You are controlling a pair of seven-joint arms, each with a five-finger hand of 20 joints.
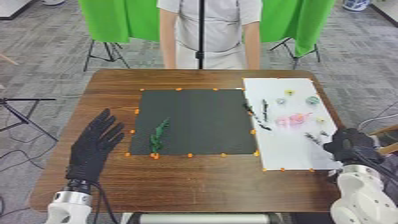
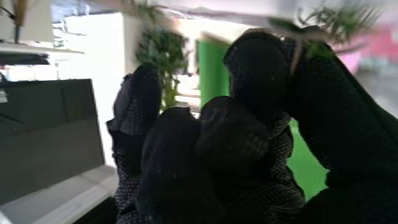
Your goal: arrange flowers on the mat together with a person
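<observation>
One leafy sprig [image 2: 346,19] looks light, springy and easily bruised, best taken by its bare stem [image 2: 296,56]; the right hand [image 1: 349,146], to the right of the black mat [image 1: 195,120], pinches it narrowly. Left of the mat, the left hand [image 1: 92,145] points forward, fingers straight. A green stalk [image 1: 158,136] lies on the mat's left part.

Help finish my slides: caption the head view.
Green sprig on the black mat, flowers on the white sheet, left hand open.
</observation>
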